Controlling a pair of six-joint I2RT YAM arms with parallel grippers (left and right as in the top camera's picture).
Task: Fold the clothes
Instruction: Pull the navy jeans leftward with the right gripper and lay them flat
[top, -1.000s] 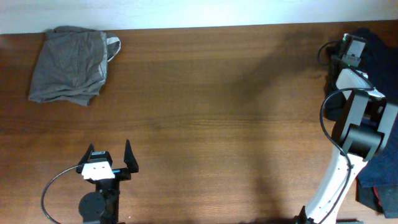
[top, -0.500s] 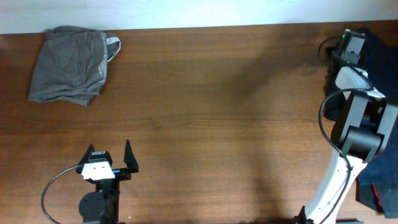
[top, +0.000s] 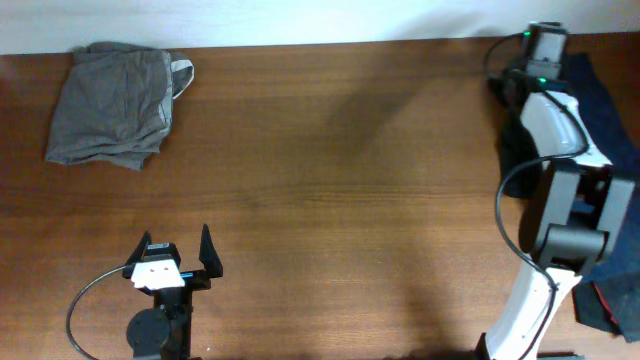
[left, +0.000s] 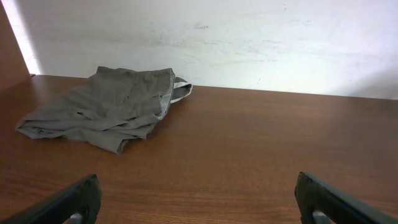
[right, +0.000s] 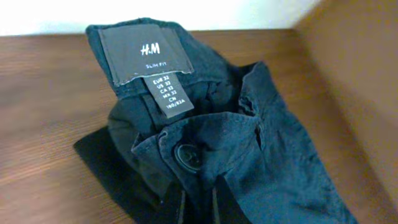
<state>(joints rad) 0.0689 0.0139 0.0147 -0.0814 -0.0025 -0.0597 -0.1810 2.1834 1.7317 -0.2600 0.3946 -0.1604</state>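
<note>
Crumpled navy trousers (right: 280, 168) (grey label (right: 146, 53) showing).

Dark navy trousers (right: 280, 162) with a charcoal-grey label (right: 146, 53) lettered in white, olive-grey garment (top: 110, 105), reddish-brown wood-grain table (top: 350, 200), plain white wall (left: 249, 37).

Navy trousers (top: 618, 120) partly off R edge

a dark brown wood-grain table (top: 330, 200), its far edge right against a pale, scuffed white wall (left: 249, 37)
</note>
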